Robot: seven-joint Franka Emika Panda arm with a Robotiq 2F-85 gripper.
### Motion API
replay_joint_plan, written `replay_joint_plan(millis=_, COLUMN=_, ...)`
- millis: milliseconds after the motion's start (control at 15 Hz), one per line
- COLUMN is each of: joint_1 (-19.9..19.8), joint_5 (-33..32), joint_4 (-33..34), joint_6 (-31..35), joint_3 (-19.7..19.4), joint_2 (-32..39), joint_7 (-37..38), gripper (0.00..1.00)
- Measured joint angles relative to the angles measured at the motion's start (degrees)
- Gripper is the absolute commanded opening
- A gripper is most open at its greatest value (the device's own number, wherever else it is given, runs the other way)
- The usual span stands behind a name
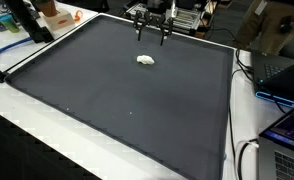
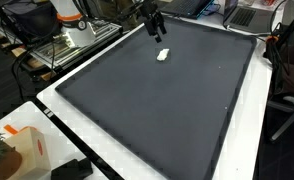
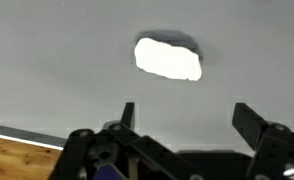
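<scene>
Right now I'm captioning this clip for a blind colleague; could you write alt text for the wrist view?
A small white lump lies on a grey mat, just beyond the open pincer, whose two dark fingers rise from the bottom edge without touching it. A white border and a strip of wood show in the bottom left corner.

I see the mat [image 1: 127,110] lying flat on the table [image 1: 27,130], covering most of it. A small lump [image 1: 145,60] sits on the mat near its far edge. My gripper [image 1: 151,38] hangs over that edge just behind the lump, clear of it. A laptop [image 1: 287,75] stands beside the mat, towards the picture's right.
</scene>
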Motion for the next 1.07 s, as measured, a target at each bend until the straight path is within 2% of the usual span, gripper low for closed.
replay_joint_plan(millis=467, joint_1=-1.7, joint_5=-9.9, joint_4=0.9, joint_6=-0.4, joint_3=1.9, joint_2=6.1, joint_7=8.8, gripper=1.00)
replay_joint_plan(millis=1067, joint_1=-2.2, joint_5=-8.3, joint_4=1.1, joint_6=-0.4, joint_3=1.9, joint_2=5.8, joint_7=9.6, gripper=1.00)
